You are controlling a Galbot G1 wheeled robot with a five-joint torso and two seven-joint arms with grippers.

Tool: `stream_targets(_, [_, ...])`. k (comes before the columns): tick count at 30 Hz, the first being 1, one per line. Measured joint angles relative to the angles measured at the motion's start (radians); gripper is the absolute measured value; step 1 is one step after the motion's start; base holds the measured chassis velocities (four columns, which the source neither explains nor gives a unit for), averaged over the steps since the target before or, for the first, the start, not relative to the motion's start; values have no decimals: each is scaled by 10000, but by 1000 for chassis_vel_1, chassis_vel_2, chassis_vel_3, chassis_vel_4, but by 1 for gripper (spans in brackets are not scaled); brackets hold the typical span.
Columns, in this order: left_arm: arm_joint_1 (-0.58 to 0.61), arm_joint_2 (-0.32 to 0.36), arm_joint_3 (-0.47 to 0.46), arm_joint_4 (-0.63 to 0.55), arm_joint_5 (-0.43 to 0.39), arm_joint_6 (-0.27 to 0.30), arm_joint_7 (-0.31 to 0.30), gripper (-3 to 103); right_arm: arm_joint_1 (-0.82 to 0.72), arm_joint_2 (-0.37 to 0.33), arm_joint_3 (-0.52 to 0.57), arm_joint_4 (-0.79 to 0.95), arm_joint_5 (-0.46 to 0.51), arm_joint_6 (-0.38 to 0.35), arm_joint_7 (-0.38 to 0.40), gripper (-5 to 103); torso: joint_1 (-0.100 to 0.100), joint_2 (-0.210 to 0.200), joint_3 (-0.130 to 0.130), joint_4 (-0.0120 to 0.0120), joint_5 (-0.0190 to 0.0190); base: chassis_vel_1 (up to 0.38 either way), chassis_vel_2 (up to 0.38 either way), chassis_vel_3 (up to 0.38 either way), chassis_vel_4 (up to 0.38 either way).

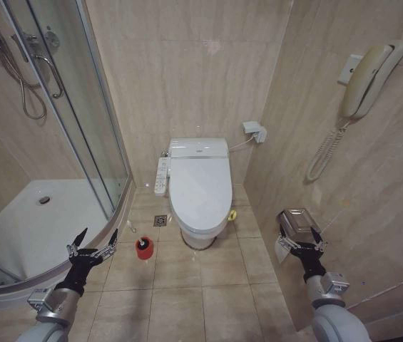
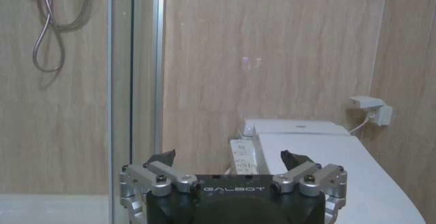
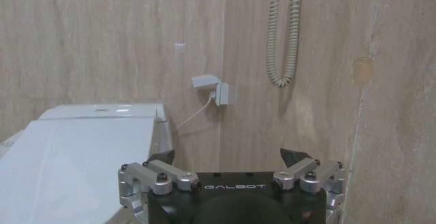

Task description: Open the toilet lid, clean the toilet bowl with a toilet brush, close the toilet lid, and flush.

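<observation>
The toilet lid lies shut over the white toilet bowl against the back wall, with a yellow-green strap at its right edge. A narrow button panel sits on the bowl's left side. The toilet brush stands in a small red cup on the floor, left of the bowl. My left gripper hovers open, low and left of the brush. My right gripper is open too, near the right wall. The lid lies beyond my open left gripper, and the lid also lies beside my open right gripper.
A curved glass shower enclosure and its tray fill the left side. A wall phone and a metal paper holder hang on the right wall. A floor drain sits left of the bowl. Tiled floor lies between my arms.
</observation>
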Motion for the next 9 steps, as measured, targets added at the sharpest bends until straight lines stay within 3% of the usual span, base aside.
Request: stream_targets(9, [0,0,0,0,0,0,0,100,0,0,0,0,0,0,0,100,0,0,0,0,0,0,0,0,0])
